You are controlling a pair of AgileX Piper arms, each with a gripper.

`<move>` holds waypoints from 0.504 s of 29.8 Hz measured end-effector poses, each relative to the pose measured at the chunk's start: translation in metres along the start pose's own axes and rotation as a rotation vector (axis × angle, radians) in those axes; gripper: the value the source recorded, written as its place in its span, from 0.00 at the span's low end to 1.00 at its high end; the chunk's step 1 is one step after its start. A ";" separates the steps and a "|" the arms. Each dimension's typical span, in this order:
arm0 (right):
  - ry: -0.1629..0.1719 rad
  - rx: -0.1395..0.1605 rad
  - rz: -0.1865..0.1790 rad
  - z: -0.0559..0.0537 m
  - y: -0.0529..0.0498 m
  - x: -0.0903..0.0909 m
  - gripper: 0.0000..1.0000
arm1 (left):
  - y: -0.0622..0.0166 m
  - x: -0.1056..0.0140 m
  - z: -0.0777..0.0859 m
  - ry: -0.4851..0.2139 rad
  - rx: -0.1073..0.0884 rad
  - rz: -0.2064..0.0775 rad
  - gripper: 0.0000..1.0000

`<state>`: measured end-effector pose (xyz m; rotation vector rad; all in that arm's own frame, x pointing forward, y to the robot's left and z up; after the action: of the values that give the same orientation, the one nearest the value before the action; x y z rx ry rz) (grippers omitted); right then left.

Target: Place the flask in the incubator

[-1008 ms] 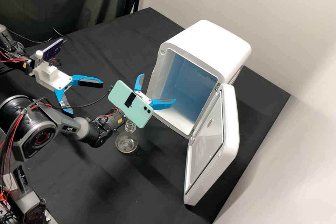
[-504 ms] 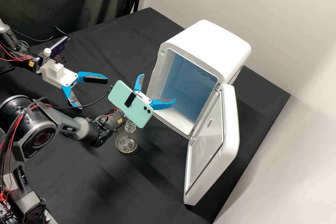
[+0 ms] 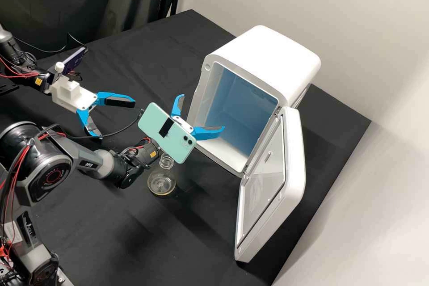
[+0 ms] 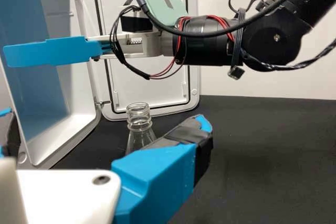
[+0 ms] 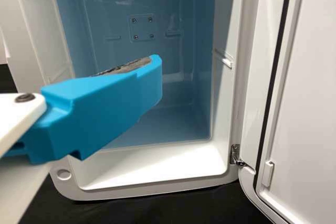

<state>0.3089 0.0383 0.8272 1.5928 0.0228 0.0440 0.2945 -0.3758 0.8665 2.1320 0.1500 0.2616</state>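
A clear glass flask (image 3: 161,181) stands upright on the black bench (image 3: 134,241), in front of the white incubator (image 3: 268,53). The incubator's door (image 3: 272,178) hangs wide open and its blue inside is bare. My right gripper (image 3: 202,112) is open just before the incubator's mouth, above the flask, with nothing between its fingers (image 5: 105,103). It carries a mint-green phone (image 3: 166,132). My left gripper (image 3: 114,118) is open farther left, above the bench and apart from the flask (image 4: 139,127), which shows beyond its finger (image 4: 173,161).
The right arm's dark forearm (image 3: 111,167) is held well above the bench just left of the flask. Cables and a second phone (image 3: 73,60) sit at the far left. The bench's right edge (image 3: 339,178) runs close behind the open door.
My left gripper has shifted slightly right, toward the incubator, staying open. The right gripper, flask and door have not moved.
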 end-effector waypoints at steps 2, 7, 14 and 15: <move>0.000 0.000 0.000 0.000 0.000 0.000 1.00 | -0.0010 -0.002 0.000 -0.010 0.007 0.000 1.00; 0.000 0.000 0.000 0.000 0.000 0.000 1.00 | -0.0013 -0.008 -0.001 -0.012 0.009 0.002 1.00; 0.000 0.000 0.000 0.000 0.000 0.000 1.00 | 0.0008 -0.012 0.002 -0.027 -0.002 0.006 1.00; 0.000 0.000 0.000 0.000 0.000 0.000 1.00 | 0.0005 -0.013 0.004 -0.034 -0.002 0.008 1.00</move>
<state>0.3089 0.0383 0.8272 1.5928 0.0228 0.0440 0.2826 -0.3819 0.8632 2.1343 0.1213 0.2300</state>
